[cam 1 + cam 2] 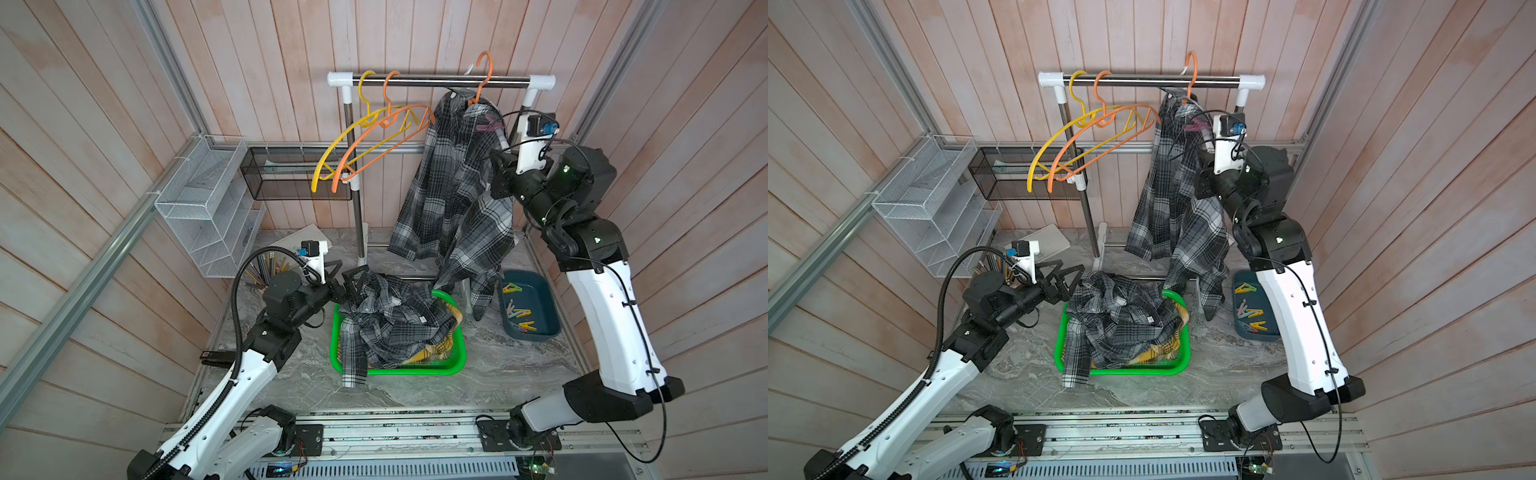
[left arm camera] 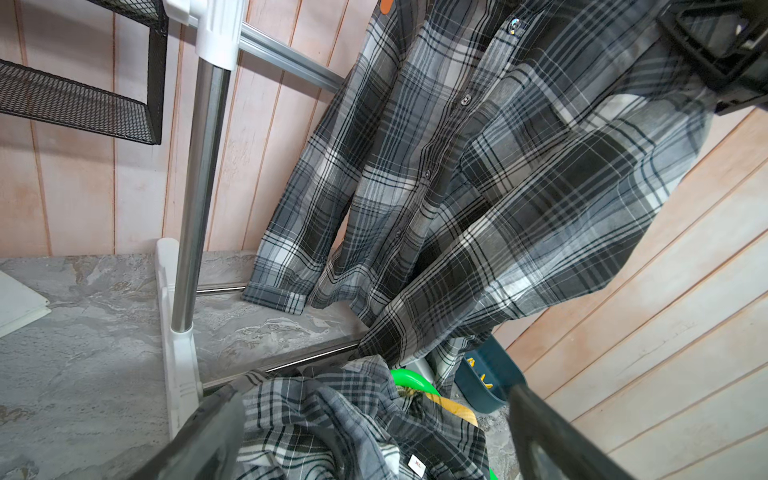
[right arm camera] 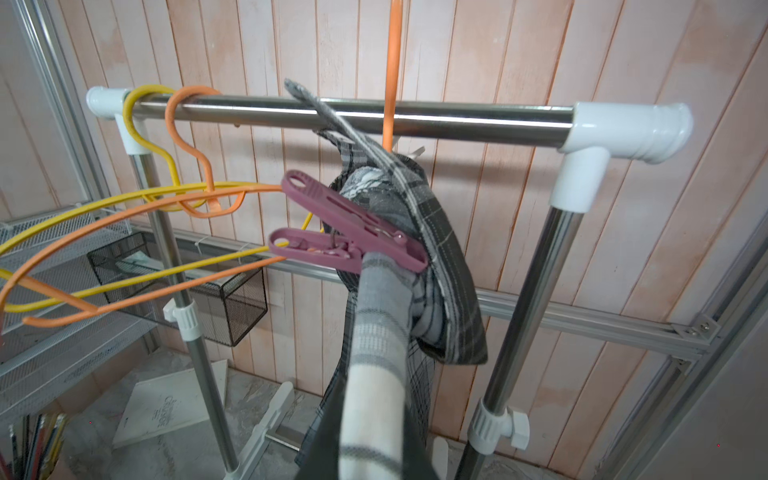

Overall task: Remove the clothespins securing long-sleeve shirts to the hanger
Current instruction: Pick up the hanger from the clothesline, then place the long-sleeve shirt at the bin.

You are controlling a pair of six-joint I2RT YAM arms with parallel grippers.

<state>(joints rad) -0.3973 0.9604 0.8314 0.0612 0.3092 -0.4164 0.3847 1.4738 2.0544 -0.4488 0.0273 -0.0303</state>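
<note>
A grey-black checked long-sleeve shirt (image 1: pixel 453 199) hangs from an orange hanger (image 1: pixel 484 75) lifted off the rail. A mauve clothespin (image 3: pixel 349 232) (image 1: pixel 492 124) clamps the shirt's shoulder to the hanger. My right gripper (image 1: pixel 500 139) (image 3: pixel 372 453) sits just below the pin, shut on a fold of that shirt. A second checked shirt (image 1: pixel 395 320) lies heaped over a yellow one (image 1: pixel 436 353) in the green basket (image 1: pixel 399 370). My left gripper (image 1: pixel 347 276) (image 2: pixel 374 436) hovers open at the heap's left edge, holding nothing. Several loose clothespins (image 1: pixel 519 313) lie in the blue tub (image 1: pixel 540 332).
Bare yellow and orange hangers (image 1: pixel 374 141) hang at the rail's left end, by the rack post (image 1: pixel 357 208). A white wire shelf (image 1: pixel 208 208) lines the left wall, and a black mesh basket (image 1: pixel 291 174) the back wall. A cup of pencils (image 1: pixel 266 270) and a white booklet (image 1: pixel 291 241) sit behind my left arm.
</note>
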